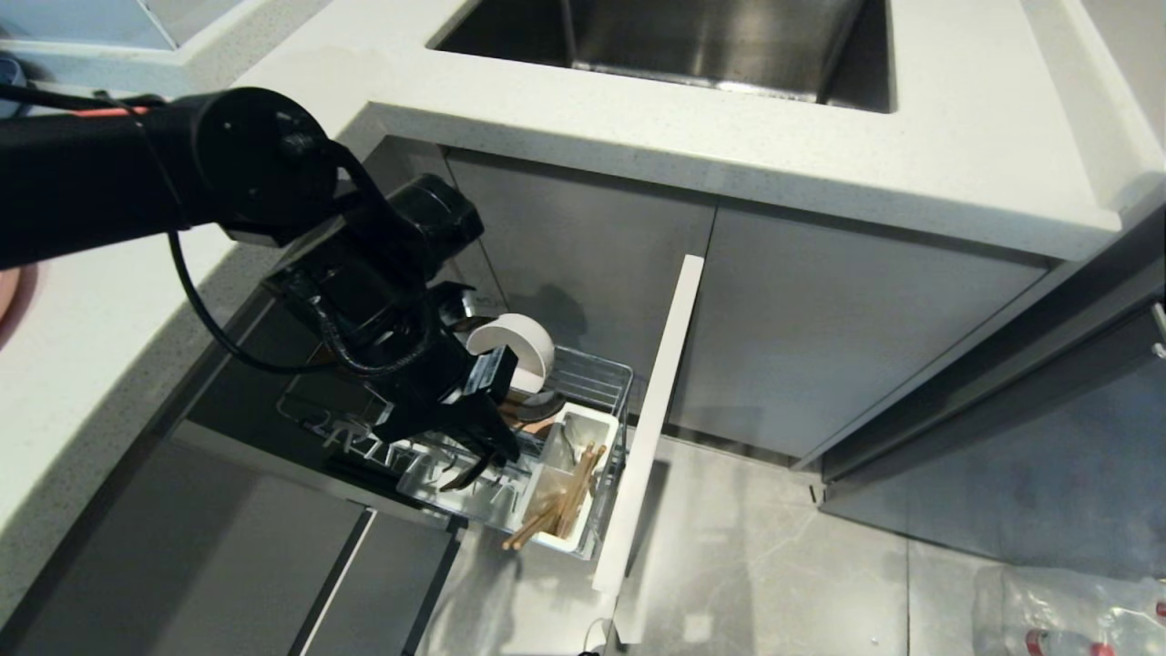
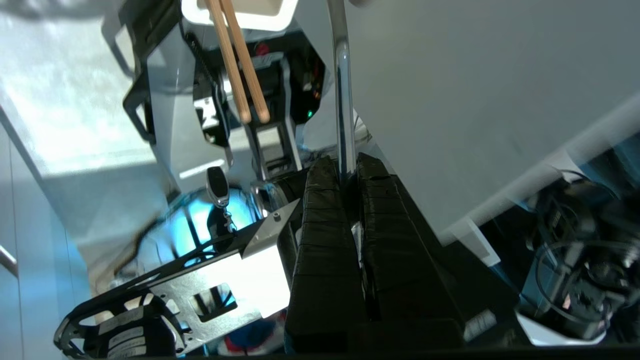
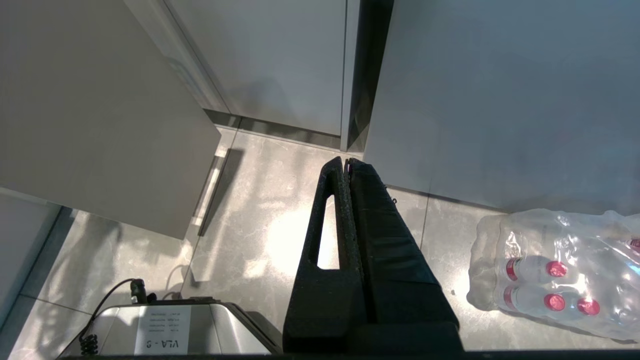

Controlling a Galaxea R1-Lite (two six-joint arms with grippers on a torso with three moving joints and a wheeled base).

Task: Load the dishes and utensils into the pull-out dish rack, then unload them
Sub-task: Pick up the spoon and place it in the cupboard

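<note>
Left gripper: jaws pressed on slim grey metal spoon, handle betw. the pads, above white plastic utensil caddy of chrome wire pull-out dish rack.
Chopsticks: thin light wooden chopsticks lean in caddy.
Bowl: plain white round bowl on edge in rack.
Head view: spoon hidden by gripper.
Right gripper: jaws together, empty, over floor.

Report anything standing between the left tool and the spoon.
Nothing visible does: the left tool is shut on the spoon handle. The chopsticks lean out of the caddy nearby, apart from the spoon.
</note>
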